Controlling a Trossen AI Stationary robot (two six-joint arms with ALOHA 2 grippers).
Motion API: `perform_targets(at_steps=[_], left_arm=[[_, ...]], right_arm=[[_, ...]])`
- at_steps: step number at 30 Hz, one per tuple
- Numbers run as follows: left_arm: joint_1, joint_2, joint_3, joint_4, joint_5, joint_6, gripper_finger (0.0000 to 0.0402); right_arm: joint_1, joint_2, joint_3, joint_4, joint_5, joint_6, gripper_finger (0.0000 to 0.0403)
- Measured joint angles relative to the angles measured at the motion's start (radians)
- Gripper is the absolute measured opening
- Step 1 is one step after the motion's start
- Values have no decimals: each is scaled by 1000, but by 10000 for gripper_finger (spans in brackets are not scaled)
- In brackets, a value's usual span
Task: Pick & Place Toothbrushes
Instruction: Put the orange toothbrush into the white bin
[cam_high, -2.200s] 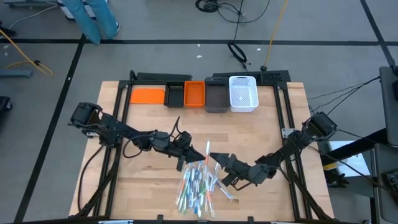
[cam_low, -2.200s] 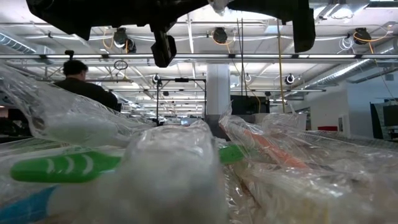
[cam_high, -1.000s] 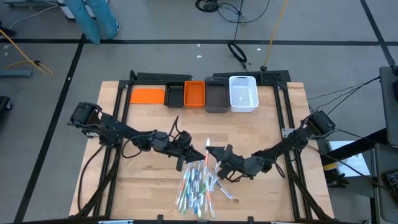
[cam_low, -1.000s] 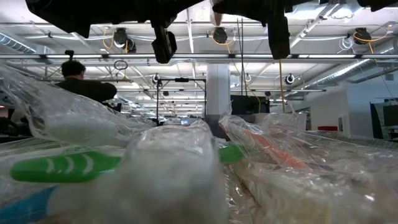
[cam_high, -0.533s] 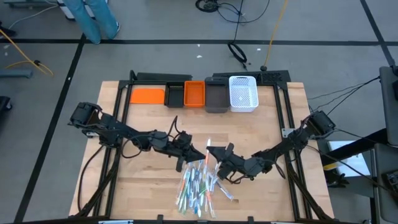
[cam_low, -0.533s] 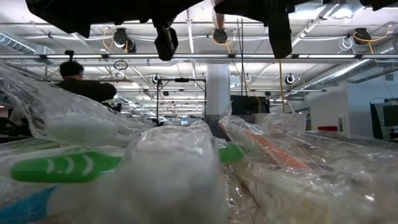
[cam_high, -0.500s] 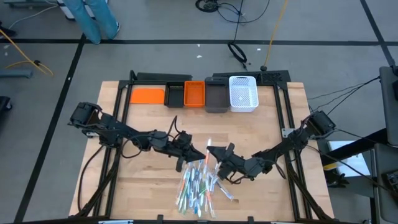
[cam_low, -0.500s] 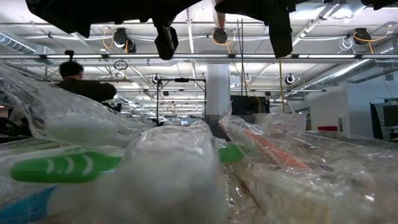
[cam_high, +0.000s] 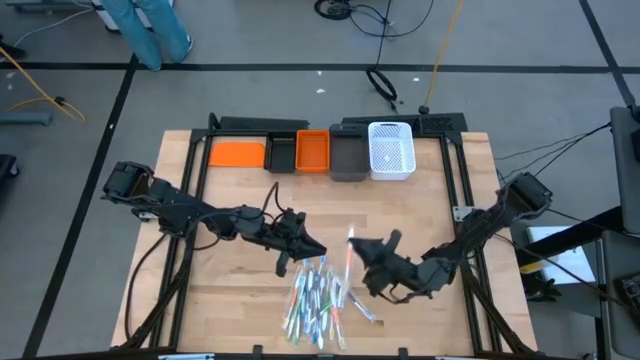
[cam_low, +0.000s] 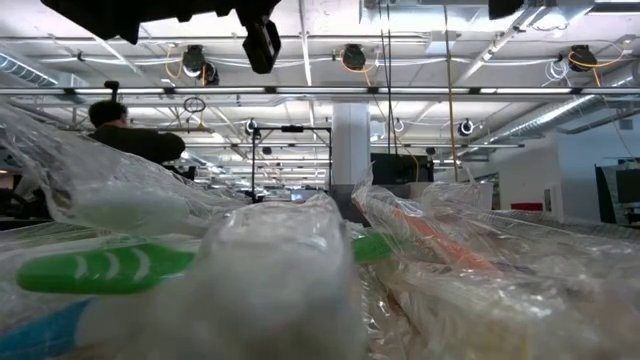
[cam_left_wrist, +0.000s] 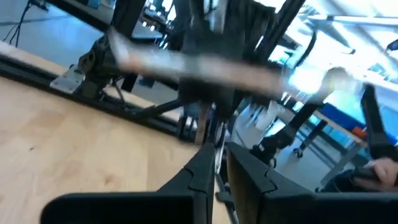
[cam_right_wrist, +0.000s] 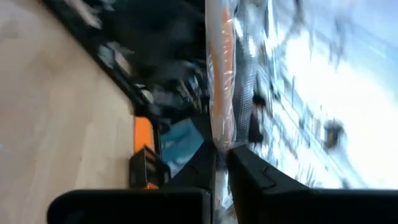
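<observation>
The heap of toothbrushes (cam_high: 318, 296) takes up the table's near middle. Beside its far edge, the left gripper (cam_high: 312, 247) and the right gripper (cam_high: 357, 246) crowd that approach. Beyond the heap, bare wood (cam_high: 410, 215) stretches unobstructed to the row of bins (cam_high: 330, 152).

Wrapped toothbrushes (cam_low: 300, 280) blurred, filling the low view's foreground.

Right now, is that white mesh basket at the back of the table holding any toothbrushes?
Empty, it seems. From above, the white basket shows only its own mesh floor, while the toothbrushes lie piled on the table's near side.
</observation>
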Motion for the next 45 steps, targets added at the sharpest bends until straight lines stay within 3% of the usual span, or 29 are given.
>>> perform_targets(at_steps=[5,9,11,14,18,23,45], left_arm=[[0,-2,0,-6,-12,-1,42],[-2,-2,0,-11,-14,-2,42],[-3,-2,0,-11,-17,-1,42],[-7,-2,0,-11,-27,2,42],[-7,-2,0,-11,-27,3,42],[-7,-2,0,-12,-28,4,42],[-11,-1,0,-42,-29,10,42]], right_arm=[[-3,-79,0,-137,20,225,15],[-31,-175,0,-355,-1,474,15],[-54,-237,0,-523,-97,642,15],[-119,-337,0,-741,-348,925,15],[-228,-410,0,-910,-582,1128,15],[-340,-437,0,-940,-780,1186,15],[-925,-469,-1,-1072,-1072,1303,15]])
